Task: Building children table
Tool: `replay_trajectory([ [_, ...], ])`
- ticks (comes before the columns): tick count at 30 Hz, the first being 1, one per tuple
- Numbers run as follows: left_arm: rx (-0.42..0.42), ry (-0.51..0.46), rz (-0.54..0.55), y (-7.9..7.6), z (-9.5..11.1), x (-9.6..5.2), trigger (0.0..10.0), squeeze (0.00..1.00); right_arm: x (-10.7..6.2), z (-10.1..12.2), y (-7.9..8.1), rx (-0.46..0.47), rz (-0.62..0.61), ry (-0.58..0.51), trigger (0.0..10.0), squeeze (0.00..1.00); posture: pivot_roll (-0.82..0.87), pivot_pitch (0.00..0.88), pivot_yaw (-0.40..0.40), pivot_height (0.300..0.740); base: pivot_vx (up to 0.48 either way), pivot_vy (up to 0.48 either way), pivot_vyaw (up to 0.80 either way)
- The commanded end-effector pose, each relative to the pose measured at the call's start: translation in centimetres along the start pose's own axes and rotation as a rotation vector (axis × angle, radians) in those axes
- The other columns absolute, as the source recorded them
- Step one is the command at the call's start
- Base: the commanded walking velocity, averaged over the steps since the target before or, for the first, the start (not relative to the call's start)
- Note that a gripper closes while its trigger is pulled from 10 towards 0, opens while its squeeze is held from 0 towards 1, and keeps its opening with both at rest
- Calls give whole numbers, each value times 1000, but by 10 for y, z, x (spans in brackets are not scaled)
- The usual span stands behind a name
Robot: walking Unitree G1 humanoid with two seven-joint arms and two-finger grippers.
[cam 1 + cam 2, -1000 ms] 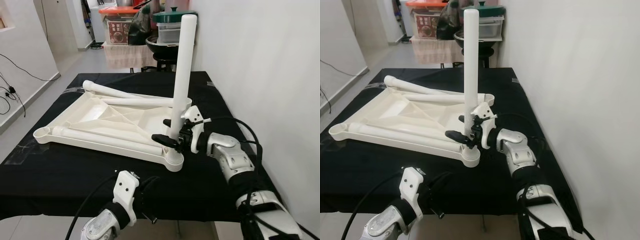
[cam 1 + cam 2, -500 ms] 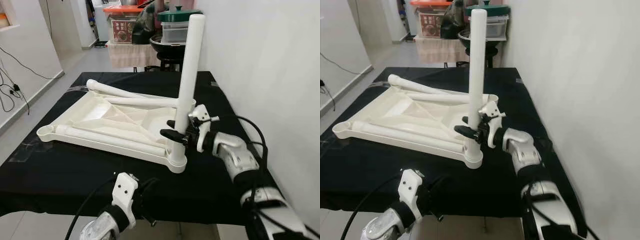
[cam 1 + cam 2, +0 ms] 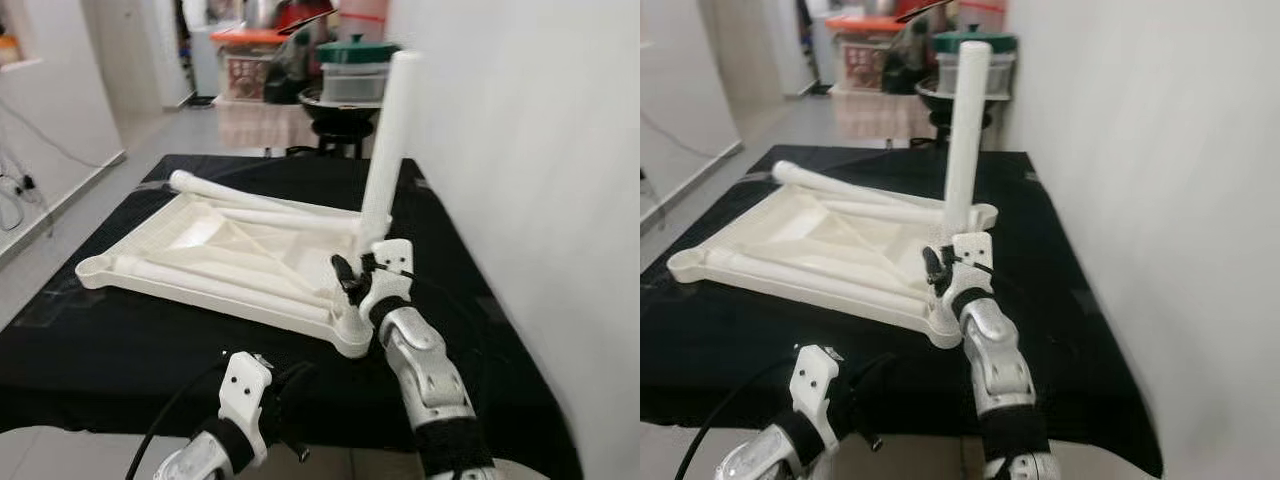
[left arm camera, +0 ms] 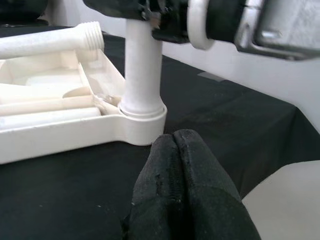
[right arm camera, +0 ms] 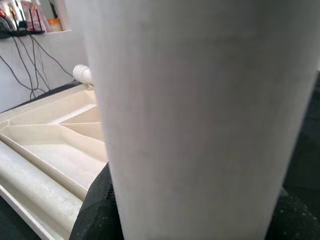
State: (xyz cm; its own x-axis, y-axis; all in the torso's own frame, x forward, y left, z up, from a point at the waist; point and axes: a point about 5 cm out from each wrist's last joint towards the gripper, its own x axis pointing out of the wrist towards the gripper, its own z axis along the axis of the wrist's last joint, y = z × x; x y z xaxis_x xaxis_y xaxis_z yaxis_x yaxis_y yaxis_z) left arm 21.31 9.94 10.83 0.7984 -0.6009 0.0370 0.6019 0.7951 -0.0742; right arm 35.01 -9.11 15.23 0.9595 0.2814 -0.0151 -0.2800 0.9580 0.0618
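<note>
Left eye view: the right gripper (image 3: 352, 277) has its fingers closed around the upright white leg (image 3: 385, 150) low on its shaft, just above the corner socket of the upturned tabletop (image 3: 215, 250) nearest the counter's (image 3: 100, 340) near right corner. The leg's long axis stands nearly vertical, tipped slightly rightwards. The left gripper (image 4: 175, 170), fingers pressed together and empty, hangs off the near edge.

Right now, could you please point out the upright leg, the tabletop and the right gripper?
upright leg (image 3: 383, 160), left eye view, mid shaft.
tabletop (image 3: 190, 232), left eye view, ribbed underside.
right gripper (image 3: 352, 277), left eye view, fingers at leg's base.
</note>
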Motion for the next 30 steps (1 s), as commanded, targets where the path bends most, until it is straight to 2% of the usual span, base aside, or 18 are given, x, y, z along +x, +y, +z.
replay_trajectory([
  [1, 0, 11, 9, -1, -2, -1, 10000, 0, 0, -10, -7, 49, -58, 74, 10000, 0, 89, 0, -33, 740, 0, 0, 0],
  [2, 0, 11, 9, -1, -2, -1, 10000, 0, 0, -10, -7, 49, -58, 74, 10000, 0, 89, 0, -33, 740, 0, 0, 0],
  [3, -2, 12, 8, -1, -1, -2, 10000, 0, 0, -5, -9, 55, -51, 62, 10000, 737, 88, 0, -33, 740, 0, 0, 0],
  [4, -3, 12, 7, -1, -1, -2, 10000, 0, 0, -1, -10, 60, -23, 50, 10000, 1000, 89, 0, -33, 740, 0, 0, 0],
  [10, -2, 4, 7, -2, 0, -2, 10000, 0, 6, 10, -17, 42, 91, 27, 10000, 1000, 89, 0, -37, 740, 0, 0, 0],
  [11, 4, -5, 9, -2, 1, -1, 10000, 0, 8, 11, -19, 42, 177, 32, 10000, 812, 89, 0, -39, 740, 0, 0, 0],
  [12, 7, -20, 14, -2, 3, -1, 10000, 0, 7, 11, -18, 17, 322, 31, 10000, 0, 90, 0, -40, 740, 0, 0, 0],
  [13, 9, -36, 19, -3, 5, -1, 10000, 0, 4, 11, -19, -38, 451, 38, 10000, 0, 92, 0, -42, 740, 0, 0, 0],
  [14, 9, -36, 19, -3, 5, -1, 10000, 0, 4, 11, -19, -38, 451, 38, 10000, 0, 92, 0, -42, 740, 0, 0, 0],
  [16, 14, -61, 28, -3, 8, -2, 10000, 0, 2, 10, -23, -102, 581, 53, 10000, 0, 91, 0, -42, 740, 0, 0, 0],
  [18, 14, -61, 28, -3, 8, -2, 10000, 0, 2, 10, -23, -102, 581, 53, 10000, 0, 91, 0, -42, 740, 0, 0, 0],
  [21, 37, -84, 51, -1, 12, -4, 10000, 0, 8, 17, -32, -119, 598, 58, 10000, 0, 99, 0, -49, 740, 0, 0, 0],
  [22, 52, -95, 69, 1, 15, -7, 10000, 0, 11, 22, -36, -113, 599, 58, 9059, 0, 104, 0, -52, 740, 0, 0, 0],
  [23, 52, -95, 69, 1, 15, -7, 10000, 0, 11, 22, -36, -113, 599, 58, 9059, 0, 104, 0, -52, 740, 0, 0, 0],
  [24, 61, -103, 85, 2, 16, -9, 10000, 0, 14, 27, -42, -97, 574, 50, 0, 0, 108, 0, -55, 740, 0, 0, 0],
  [27, 36, -114, 126, 5, 15, -13, 10000, 0, 15, 33, -54, -57, 550, 38, 0, 0, 117, 0, -66, 740, 0, 0, 0],
  [30, 34, -116, 124, 5, 14, -13, 10000, 0, 12, 31, -58, -57, 566, 41, 0, 0, 115, 0, -75, 740, 0, 0, 0],
])
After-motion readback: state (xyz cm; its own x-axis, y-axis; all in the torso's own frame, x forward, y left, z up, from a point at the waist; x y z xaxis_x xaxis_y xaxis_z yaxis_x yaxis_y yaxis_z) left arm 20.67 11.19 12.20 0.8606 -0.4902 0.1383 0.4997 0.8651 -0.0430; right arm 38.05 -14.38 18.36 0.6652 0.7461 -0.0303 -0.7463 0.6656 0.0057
